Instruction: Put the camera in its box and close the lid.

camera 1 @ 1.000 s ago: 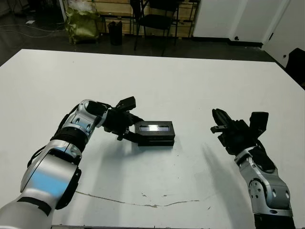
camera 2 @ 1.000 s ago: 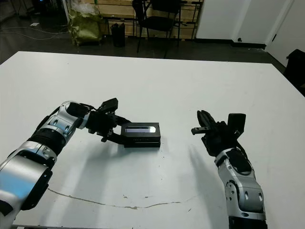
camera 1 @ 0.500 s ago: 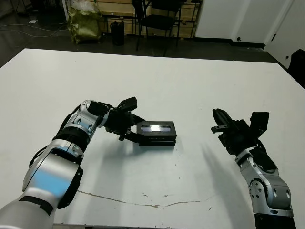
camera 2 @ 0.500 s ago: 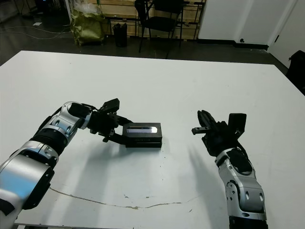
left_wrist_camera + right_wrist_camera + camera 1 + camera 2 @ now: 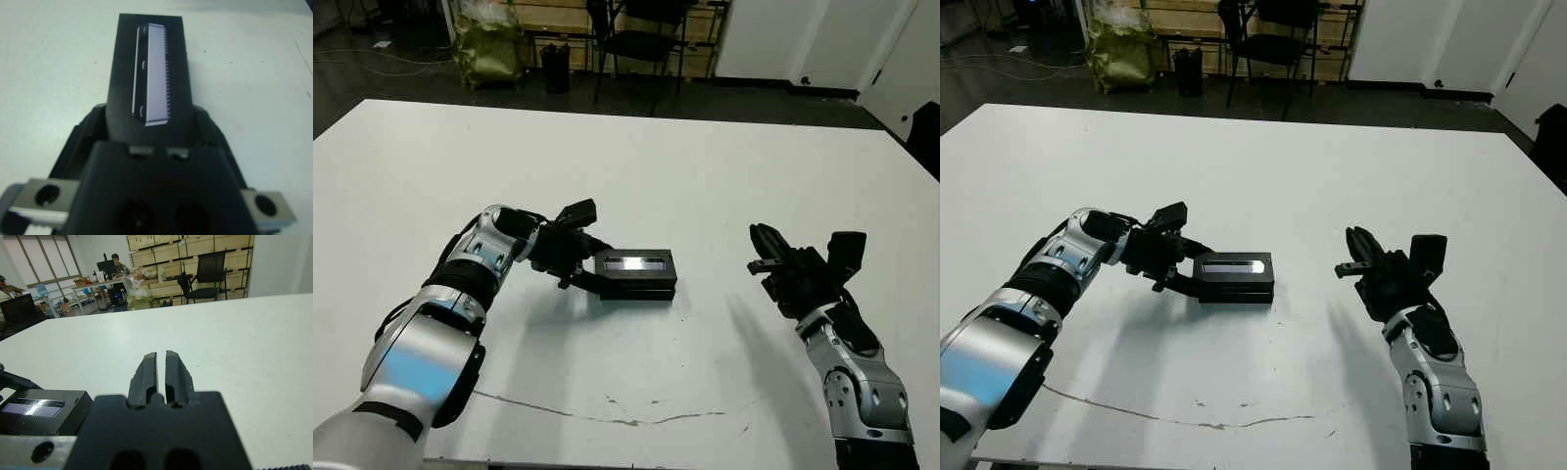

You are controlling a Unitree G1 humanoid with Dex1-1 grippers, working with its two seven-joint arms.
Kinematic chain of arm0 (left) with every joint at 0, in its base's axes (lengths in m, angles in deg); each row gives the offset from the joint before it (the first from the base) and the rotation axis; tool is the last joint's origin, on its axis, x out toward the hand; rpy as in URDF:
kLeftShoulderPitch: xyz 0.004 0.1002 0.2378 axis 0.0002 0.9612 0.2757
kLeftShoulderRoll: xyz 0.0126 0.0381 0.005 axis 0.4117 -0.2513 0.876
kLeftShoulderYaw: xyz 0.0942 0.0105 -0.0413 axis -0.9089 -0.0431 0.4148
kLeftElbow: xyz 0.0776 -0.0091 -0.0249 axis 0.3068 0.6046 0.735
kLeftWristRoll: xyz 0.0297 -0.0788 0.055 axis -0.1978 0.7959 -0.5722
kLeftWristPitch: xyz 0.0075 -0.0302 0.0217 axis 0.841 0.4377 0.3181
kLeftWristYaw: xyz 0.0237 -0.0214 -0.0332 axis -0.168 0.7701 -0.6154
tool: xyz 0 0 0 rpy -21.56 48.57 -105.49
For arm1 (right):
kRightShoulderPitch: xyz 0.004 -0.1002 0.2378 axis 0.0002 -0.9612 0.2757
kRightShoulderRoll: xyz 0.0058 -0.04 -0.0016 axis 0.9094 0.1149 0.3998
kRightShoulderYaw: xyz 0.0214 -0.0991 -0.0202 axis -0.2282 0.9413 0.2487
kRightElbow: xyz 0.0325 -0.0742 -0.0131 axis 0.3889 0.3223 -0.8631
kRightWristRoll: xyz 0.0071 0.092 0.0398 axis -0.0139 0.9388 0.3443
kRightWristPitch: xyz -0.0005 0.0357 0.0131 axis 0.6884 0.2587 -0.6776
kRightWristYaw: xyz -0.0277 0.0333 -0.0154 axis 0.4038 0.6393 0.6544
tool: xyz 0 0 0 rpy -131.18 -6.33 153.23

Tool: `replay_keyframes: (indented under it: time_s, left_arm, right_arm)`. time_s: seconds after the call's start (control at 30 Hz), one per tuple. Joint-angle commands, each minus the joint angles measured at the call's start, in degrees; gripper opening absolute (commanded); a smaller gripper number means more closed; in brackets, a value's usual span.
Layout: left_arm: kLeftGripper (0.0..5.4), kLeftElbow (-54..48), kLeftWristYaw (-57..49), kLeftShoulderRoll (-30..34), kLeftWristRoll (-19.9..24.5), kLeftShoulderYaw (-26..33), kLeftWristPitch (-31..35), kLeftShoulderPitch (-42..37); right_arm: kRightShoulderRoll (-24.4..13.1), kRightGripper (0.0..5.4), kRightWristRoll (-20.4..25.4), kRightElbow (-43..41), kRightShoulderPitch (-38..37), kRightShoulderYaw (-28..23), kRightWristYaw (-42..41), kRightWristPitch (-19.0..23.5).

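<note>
Box (image 5: 636,286), mid-surface (image 5: 705,176), lid (image 5: 634,262) resting on top, not yet pushed fully down, camera unseen and judged inside; left tool (image 5: 584,277) pinching the box's near end, right tool (image 5: 760,252) well right of box, pressed together, idle; release and pressing the lid down remain.

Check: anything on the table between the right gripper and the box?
Nothing. In the left eye view, only bare white table lies between the right gripper and the box with its lid on.
</note>
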Motion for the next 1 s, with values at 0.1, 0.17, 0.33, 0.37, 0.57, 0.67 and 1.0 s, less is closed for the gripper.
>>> replay_keyframes:
  time_s: [0.1, 0.17, 0.33, 0.37, 0.57, 0.67, 1.0]
  left_arm:
    - [2.70, 0.12, -1.33, -2.97, -4.06, -3.39, -2.18, 0.18]
    - [2.70, 0.44, -1.76, -3.31, -4.80, -3.76, -3.11, -0.03]
    - [2.69, 1.23, -2.70, -4.05, -6.72, -5.14, -5.56, -0.66]
    - [2.67, 1.61, -2.61, -4.33, -6.84, -5.18, -5.52, -0.82]
    - [2.66, 2.71, -3.86, -4.88, -8.67, -6.33, -5.65, -1.39]
    - [2.66, 3.06, -3.47, -4.44, -8.13, -5.78, -5.43, -1.16]
    - [3.29, 2.85, -4.22, -1.61, -9.43, -6.73, -8.10, -0.04]
  right_arm:
    - [-0.23, 0.00, -0.08, -0.92, -0.27, -0.07, 0.37, 0.05]
    - [-0.10, 0.00, 0.52, -0.50, -0.16, -0.30, 0.09, 0.17]
    - [-0.49, 0.00, 0.54, -1.27, -0.26, -0.02, 0.32, 0.86]
    - [-0.58, 0.00, 0.43, -0.90, -0.19, -0.03, 0.15, 0.59]
    - [-0.11, 0.00, 0.85, -1.12, -0.25, -0.40, 0.74, 1.28]
    - [0.14, 0.00, 1.28, -0.46, -0.32, -0.56, -0.32, -0.34]
    - [-0.29, 0.00, 0.62, -0.99, -0.26, -0.29, 0.28, 0.71]
